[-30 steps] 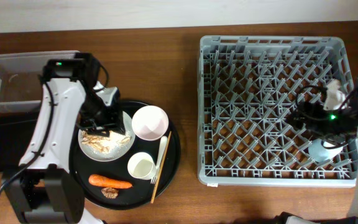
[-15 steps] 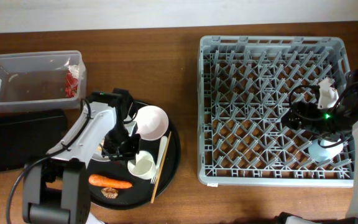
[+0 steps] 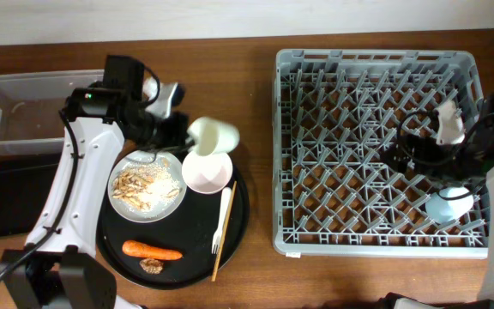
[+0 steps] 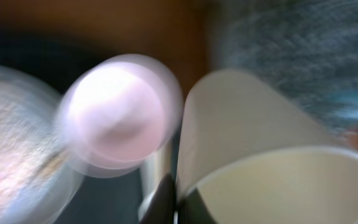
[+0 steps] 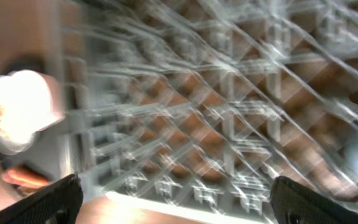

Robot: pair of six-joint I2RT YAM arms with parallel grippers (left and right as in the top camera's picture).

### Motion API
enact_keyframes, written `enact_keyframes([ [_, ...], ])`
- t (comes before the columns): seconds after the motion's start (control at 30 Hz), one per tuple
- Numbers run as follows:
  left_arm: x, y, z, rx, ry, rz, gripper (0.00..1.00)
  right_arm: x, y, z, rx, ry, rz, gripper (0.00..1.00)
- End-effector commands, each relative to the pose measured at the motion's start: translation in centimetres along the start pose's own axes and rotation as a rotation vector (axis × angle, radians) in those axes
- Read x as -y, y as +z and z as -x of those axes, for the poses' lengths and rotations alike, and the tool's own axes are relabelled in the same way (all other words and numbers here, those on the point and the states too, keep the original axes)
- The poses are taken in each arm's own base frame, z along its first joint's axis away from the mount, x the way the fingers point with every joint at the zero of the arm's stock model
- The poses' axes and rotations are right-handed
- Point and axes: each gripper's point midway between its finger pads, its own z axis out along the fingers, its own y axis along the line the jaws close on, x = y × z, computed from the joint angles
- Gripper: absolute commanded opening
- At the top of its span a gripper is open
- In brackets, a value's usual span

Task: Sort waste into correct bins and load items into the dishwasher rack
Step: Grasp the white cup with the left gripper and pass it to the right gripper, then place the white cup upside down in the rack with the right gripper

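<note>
Up off the round tray [image 3: 234, 245] has come the white cup [image 3: 214, 136], which stood near the fork half a second ago. It now hangs tilted on its side above the tray's far edge, just past the bowl [image 3: 207, 170], mouth towards the left claw [image 3: 185, 135]. That claw is clamped on the cup's wall at the rim; the left wrist view, though blurred, shows a dark finger [image 4: 165, 204] against the rim.

With the arm gone from above it, the plate [image 3: 148, 187] shows whole, beige scraps [image 3: 142, 184] spread over it. The fork [image 3: 224, 215] and chopsticks [image 3: 222, 239] lie side by side at the tray's right, and the carrot [image 3: 153, 251] and morsel [image 3: 151, 266] lie at its near edge, all where they were.

The clear tub [image 3: 20, 112] sits at the tabletop's far left with the black bin [image 3: 7, 199] just in front of it.

The blue cup [image 3: 448, 204] rests in the near right corner of the rack [image 3: 367, 64], as before. The right claw [image 3: 408, 157] hangs over the rack's right part, fingers wide apart with nothing between them.
</note>
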Motion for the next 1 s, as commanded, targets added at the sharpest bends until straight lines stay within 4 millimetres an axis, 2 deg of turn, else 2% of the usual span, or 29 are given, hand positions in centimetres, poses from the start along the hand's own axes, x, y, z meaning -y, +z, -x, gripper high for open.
enact_keyframes([
  [0.0, 10.9, -3.7, 1.4, 0.128, 0.334, -0.621, 0.00, -8.7, -2.2, 1.6, 0.156, -0.296, 0.480, 0.99],
  [0.07, 13.3, -4.6, 1.9, 0.178, 0.446, -0.725, 0.00, -12.3, -3.2, 1.2, 0.201, -0.428, 0.647, 0.99],
  [0.17, 15.8, -3.9, 1.3, 0.172, 0.542, -0.766, 0.00, -16.5, -2.3, -0.1, 0.164, -0.579, 0.736, 0.99],
  [0.23, 16.8, -3.5, 0.6, 0.151, 0.561, -0.780, 0.00, -19.2, -2.3, -0.8, 0.167, -0.676, 0.816, 0.99],
  [0.3, 17.3, -3.3, 0.3, 0.139, 0.566, -0.790, 0.00, -21.0, -2.2, -1.1, 0.183, -0.762, 0.855, 0.99],
  [0.43, 18.4, -3.5, -0.6, 0.114, 0.576, -0.846, 0.00, -23.3, -2.4, -1.7, 0.213, -0.872, 0.921, 0.99],
  [0.53, 18.4, -3.4, -0.6, 0.113, 0.576, -0.840, 0.00, -24.4, -3.6, -1.8, 0.246, -0.904, 1.010, 1.00],
  [0.6, 18.3, -3.4, -0.6, 0.112, 0.574, -0.839, 0.00, -24.9, -4.6, -1.9, 0.270, -0.926, 1.071, 0.96],
  [0.67, 18.3, -3.4, -0.6, 0.112, 0.575, -0.839, 0.00, -25.0, -4.6, -1.9, 0.272, -0.927, 1.072, 0.86],
  [0.77, 18.3, -3.4, -0.6, 0.112, 0.575, -0.838, 0.00, -25.0, -4.6, -1.9, 0.271, -0.927, 1.072, 0.78],
  [0.8, 18.3, -3.4, -0.6, 0.113, 0.575, -0.835, 0.01, -25.0, -4.6, -1.9, 0.271, -0.926, 1.073, 0.64],
  [0.97, 18.0, -3.0, -0.3, 0.117, 0.570, -0.802, 0.02, -25.1, -4.8, -2.0, 0.272, -0.926, 1.089, 0.63],
])
